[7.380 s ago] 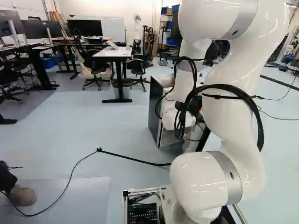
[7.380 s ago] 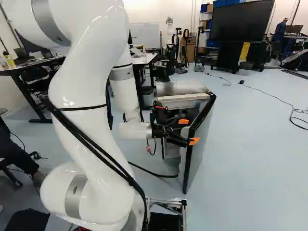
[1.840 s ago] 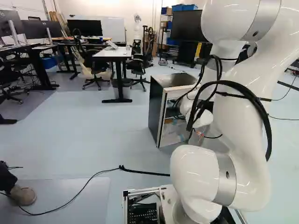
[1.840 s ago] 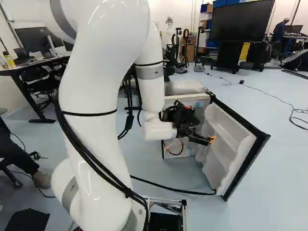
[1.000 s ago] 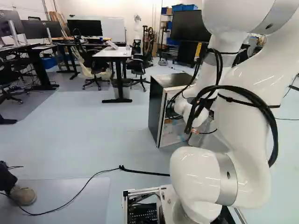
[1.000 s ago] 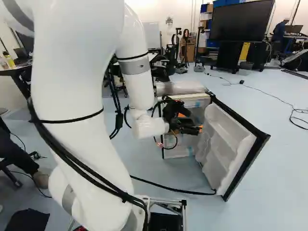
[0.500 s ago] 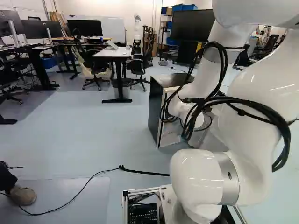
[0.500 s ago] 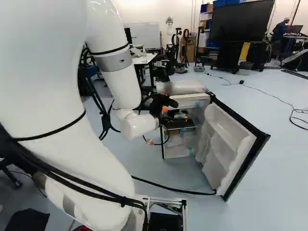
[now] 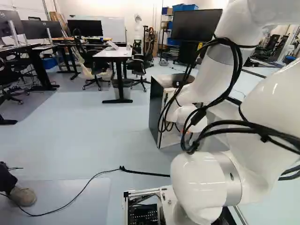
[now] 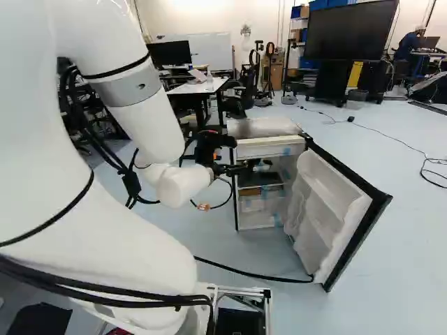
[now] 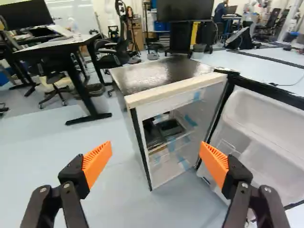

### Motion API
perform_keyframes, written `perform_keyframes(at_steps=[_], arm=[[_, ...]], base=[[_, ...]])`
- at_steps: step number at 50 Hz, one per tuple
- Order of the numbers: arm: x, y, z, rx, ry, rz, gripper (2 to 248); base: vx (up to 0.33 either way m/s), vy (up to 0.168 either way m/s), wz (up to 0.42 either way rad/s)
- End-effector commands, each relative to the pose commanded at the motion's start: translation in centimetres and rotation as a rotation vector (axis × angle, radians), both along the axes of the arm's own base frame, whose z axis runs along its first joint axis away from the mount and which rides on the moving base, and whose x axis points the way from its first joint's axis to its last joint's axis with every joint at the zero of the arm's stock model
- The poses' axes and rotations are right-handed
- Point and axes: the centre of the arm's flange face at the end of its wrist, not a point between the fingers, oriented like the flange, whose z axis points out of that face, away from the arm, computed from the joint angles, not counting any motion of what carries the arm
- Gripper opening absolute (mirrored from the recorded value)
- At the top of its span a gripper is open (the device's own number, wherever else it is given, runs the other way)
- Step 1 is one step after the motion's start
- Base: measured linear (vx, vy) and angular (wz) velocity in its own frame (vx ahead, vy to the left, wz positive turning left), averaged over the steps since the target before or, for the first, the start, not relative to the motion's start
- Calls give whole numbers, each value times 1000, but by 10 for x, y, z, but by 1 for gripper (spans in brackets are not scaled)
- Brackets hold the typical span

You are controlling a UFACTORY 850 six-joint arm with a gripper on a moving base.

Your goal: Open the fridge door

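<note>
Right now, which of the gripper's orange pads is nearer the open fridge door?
The pad overlapping the door in the wrist view; the other pad has floor behind it.

Black pincer (image 10: 242, 168), wide open

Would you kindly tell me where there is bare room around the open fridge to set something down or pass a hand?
The fridge top looks bare, as does the floor bordered by the fridge's front, its open door and the black cable. It is crowded on the inner shelf, among dark items, and before the opening, where the open gripper hovers.
</note>
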Motion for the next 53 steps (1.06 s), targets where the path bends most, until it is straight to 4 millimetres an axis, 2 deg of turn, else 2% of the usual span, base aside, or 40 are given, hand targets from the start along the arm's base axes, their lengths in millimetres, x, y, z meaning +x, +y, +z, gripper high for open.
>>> perform_keyframes(at_steps=[25, 53], arm=[[-18, 28, 6, -29, 5, 170, 247], [-25, 37, 8, -42, 7, 227, 247]], base=[[0, 0, 0], [0, 0, 0]])
